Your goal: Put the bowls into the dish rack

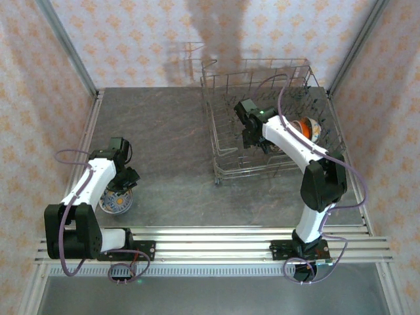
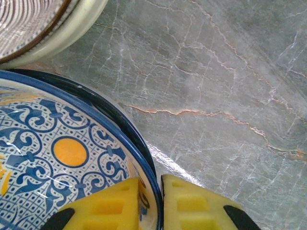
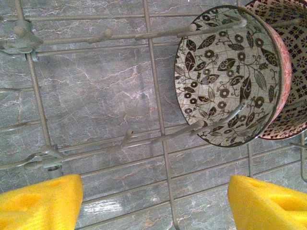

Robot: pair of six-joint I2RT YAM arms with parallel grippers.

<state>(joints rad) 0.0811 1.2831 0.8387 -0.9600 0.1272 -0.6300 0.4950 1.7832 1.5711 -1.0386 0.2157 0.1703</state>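
1. The blue-and-white bowl (image 2: 67, 153) is painted inside with dark blue scrollwork on a fine lattice around an orange dot, and is edged with a dark blue rim.
2. This bowl (image 1: 117, 202) is seen at the near left of the grey marbled table (image 1: 157, 131), well apart from the dish rack (image 1: 223, 131).
3. Its rim is clamped by the left gripper (image 2: 151, 203), with one yellow pad inside the bowl and the other outside.
4. Just beside it, a striped bowl (image 2: 43, 24) with a cream rim and fine brown lines inside is partly seen.
5. The dish rack, made of thin grey wire (image 3: 156, 96) with tall sides and rows of tines, is placed at the far right of the table.
6. A leaf-patterned bowl (image 3: 225, 76), dark brown on white, is stood on edge between the tines.
7. Directly behind it, a pink bowl (image 3: 292, 57) with a dark lattice pattern is stood on edge too.
8. The right gripper (image 3: 153, 206) is held inside the rack beside these bowls, its jaws wide apart and nothing between them.
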